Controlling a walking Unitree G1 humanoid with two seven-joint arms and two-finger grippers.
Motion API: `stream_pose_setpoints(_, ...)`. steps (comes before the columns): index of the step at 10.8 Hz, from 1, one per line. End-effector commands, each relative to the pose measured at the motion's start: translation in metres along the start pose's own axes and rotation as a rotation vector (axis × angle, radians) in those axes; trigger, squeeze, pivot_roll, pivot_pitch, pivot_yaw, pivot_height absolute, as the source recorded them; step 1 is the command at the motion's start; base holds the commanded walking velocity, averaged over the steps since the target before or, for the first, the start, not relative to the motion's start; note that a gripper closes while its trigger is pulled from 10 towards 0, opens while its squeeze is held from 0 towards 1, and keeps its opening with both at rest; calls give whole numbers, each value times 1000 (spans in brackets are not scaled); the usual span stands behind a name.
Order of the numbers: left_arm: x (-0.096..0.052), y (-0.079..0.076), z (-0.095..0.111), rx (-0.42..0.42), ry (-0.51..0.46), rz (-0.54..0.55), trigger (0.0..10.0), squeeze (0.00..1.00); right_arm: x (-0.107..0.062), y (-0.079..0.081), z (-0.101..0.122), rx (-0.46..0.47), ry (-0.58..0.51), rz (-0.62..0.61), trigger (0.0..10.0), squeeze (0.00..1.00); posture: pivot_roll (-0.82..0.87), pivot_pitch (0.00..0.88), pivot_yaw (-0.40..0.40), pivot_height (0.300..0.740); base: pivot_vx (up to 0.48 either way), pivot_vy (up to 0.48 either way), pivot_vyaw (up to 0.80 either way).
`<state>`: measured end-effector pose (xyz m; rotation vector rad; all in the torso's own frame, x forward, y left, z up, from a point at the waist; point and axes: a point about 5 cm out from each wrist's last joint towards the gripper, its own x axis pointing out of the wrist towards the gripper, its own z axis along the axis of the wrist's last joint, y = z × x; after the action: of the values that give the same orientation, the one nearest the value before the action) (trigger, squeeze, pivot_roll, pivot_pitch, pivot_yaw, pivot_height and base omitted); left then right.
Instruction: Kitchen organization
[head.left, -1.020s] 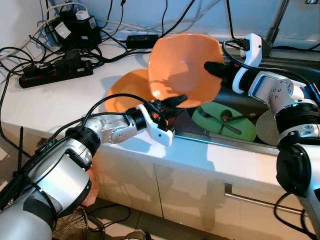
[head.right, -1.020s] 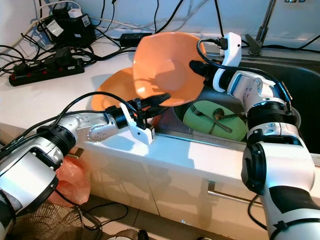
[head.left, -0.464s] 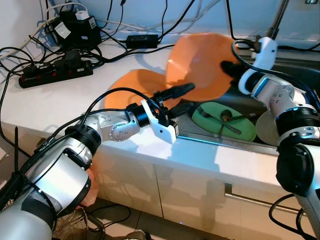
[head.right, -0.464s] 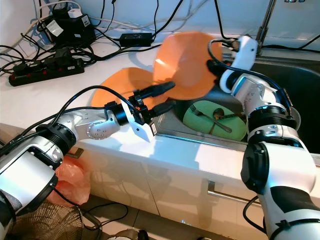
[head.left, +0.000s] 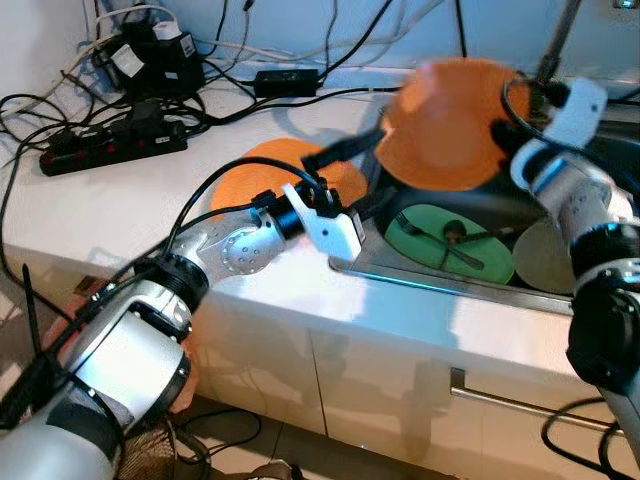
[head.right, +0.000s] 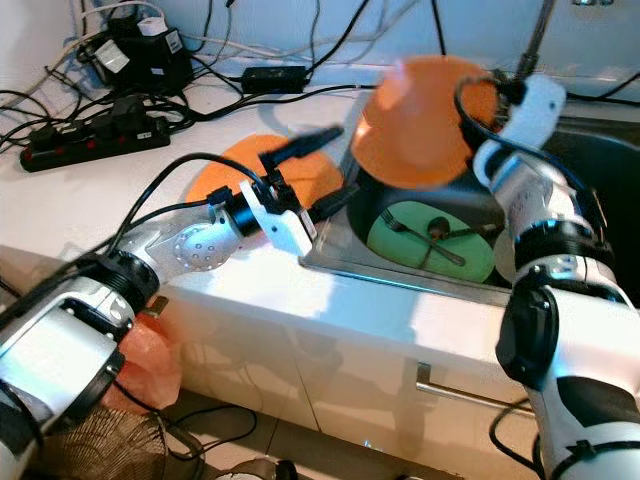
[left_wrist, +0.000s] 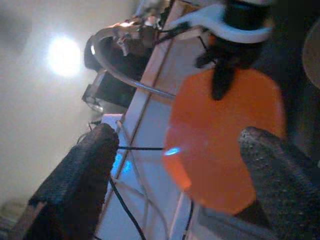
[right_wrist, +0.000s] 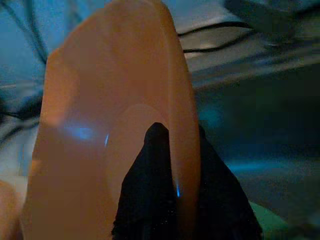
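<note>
Bowl (head.left: 445, 125) tilted on edge, facing counter.

My right end effector (head.left: 500, 128) holds an orange bowl (head.left: 445, 125) above the sink (head.left: 450, 285); at nine o'clock, my left end effector (head.left: 362, 172) spreads wide over the worktop (head.left: 120, 205).

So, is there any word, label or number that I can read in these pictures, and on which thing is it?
None can be read.
The white label on the black adapter is too small and blurred.
The orange plate, the green plate and the power strip show no text.
</note>
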<state>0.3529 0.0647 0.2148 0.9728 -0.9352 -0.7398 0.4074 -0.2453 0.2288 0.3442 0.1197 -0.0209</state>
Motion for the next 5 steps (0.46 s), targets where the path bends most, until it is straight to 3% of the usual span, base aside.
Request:
stream_pose_setpoints(1,-2,0,-3,-47,34,0,10000,1000,-1,-7,-1,-52,-4,-52,0,0,82,63,116,740,0,0,0)
stream_pose_setpoints(2,1,-2,-3,-105,61,-5,10000,1000,-2,-14,-8,-76,17,-94,0,0,82,63,116,740,0,0,0)
stream_pose_setpoints(5,24,-5,-8,-600,227,-10,10000,1000,-12,-46,-29,-146,76,-262,0,0,84,51,120,740,0,0,0)
